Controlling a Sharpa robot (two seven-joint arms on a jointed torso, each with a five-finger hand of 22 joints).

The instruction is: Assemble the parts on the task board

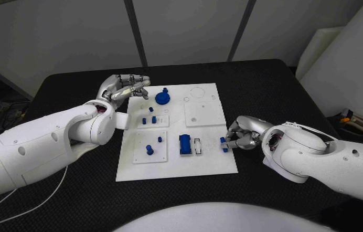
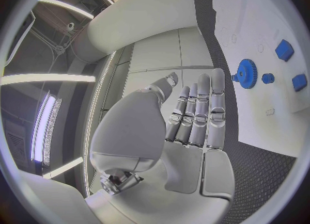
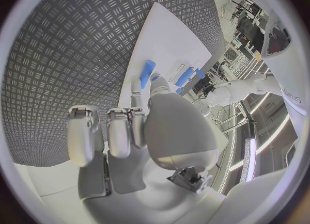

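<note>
We are working at the near right edge of the flat white plastic task board (image 1: 175, 132), where our right hand (image 1: 243, 135) is pinching a small blue plastic peg (image 1: 224, 144) between thumb and a fingertip, the rest of its silver fingers (image 3: 120, 131) curling loosely beside it. We judge that we are carrying this peg toward a seat, so the insertion step is under way but not finished. Just inward of those fingers are lying a blue rectangular block (image 1: 184, 144) and a narrow slotted frame (image 1: 197, 146) set into the board; the next move is probably calling for a careful line-up of the peg over its hole and a straight press down, since a smooth hard peg could slip or tilt. Further in, short blue studs (image 1: 150, 149) are standing on a raised white panel. Farther off, the ridged blue gear (image 1: 163, 95) is sitting just beside our left hand (image 1: 125, 87), which is hovering over the far left corner, fingers (image 2: 200, 110) straight, close together and holding nothing. The textured black bench (image 1: 265, 85) is carrying it all.
</note>
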